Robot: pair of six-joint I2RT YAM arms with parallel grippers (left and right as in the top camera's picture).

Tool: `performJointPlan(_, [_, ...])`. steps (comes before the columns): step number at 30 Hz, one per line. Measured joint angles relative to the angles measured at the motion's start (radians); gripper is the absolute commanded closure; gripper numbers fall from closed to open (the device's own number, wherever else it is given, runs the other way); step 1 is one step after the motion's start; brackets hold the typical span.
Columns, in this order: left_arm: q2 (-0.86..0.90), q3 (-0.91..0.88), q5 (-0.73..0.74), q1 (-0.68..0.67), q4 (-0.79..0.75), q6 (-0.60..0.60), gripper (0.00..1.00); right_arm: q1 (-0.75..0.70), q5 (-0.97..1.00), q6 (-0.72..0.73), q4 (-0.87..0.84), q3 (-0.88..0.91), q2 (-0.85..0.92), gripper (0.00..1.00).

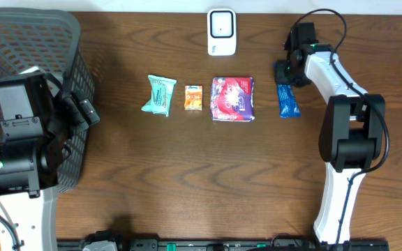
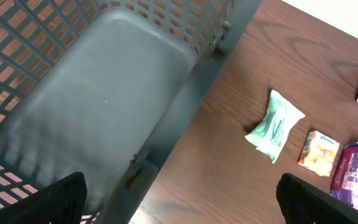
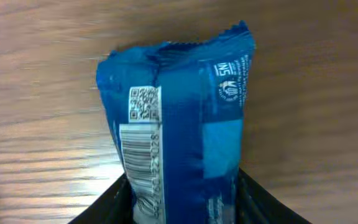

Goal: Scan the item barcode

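Closely, right tool [image 3: 184, 186] part open around crinkly blue wrapper [image 3: 179, 112], left tool [image 2: 179, 186] spread above grey lattice basket [image 2: 17, 50]

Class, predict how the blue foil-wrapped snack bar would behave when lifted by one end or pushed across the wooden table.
The blue foil-wrapped snack bar looks slim, so it is probably light. Its glossy, wrinkled wrapper may be slippery and crumple. Lying flat, it should slide, not roll.
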State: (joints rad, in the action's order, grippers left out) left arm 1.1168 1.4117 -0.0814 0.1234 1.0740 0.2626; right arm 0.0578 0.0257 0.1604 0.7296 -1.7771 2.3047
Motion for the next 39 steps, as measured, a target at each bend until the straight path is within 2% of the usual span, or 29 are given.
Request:
performJointPlan(3, [0.0,0.0,0.0,0.0,0.0,0.0,0.02,-0.016,0.035,0.008,0.013,0.0,0.0,0.55])
performJointPlan(8, [0.0,0.0,0.0,0.0,0.0,0.0,0.02,-0.047,0.06,-0.008,0.041,-0.007,0.0,0.49])
performJointPlan(14, [0.0,0.0,0.0,0.0,0.0,0.0,0.02,-0.052,0.076,-0.027,0.21,-0.118,0.006,0.48])
performJointPlan(16, [0.0,0.0,0.0,0.0,0.0,0.0,0.02,-0.052,0.076,-0.03,0.299,-0.194,0.007,0.54])
performJointPlan(17, [0.0,0.0,0.0,0.0,0.0,0.0,0.02,-0.052,0.075,-0.032,0.348,-0.235,0.008,0.62])
performJointPlan(20, [0.0,0.0,0.0,0.0,0.0,0.0,0.02,-0.052,0.049,-0.035,0.521,-0.338,0.007,0.75])
performJointPlan(22, [0.0,0.0,0.0,0.0,0.0,0.0,0.02,-0.052,0.028,-0.036,0.599,-0.358,0.005,0.79])
performJointPlan(25, [0.0,0.0,0.0,0.0,0.0,0.0,0.02,-0.052,-0.014,-0.039,0.66,-0.34,0.005,0.67])
performJointPlan(28, [0.0,0.0,0.0,0.0,0.0,0.0,0.02,-0.05,-0.051,-0.043,0.624,-0.278,0.005,0.39])
performJointPlan(29, [0.0,0.0,0.0,0.0,0.0,0.0,0.02,-0.049,-0.058,-0.044,0.596,-0.249,0.005,0.37])
performJointPlan(33, [0.0,0.0,0.0,0.0,0.0,0.0,0.02,-0.039,-0.076,-0.041,0.493,-0.133,0.005,0.37])
performJointPlan(39, [0.0,0.0,0.0,0.0,0.001,0.0,0.02,-0.033,-0.026,-0.03,0.397,-0.014,-0.004,0.47])
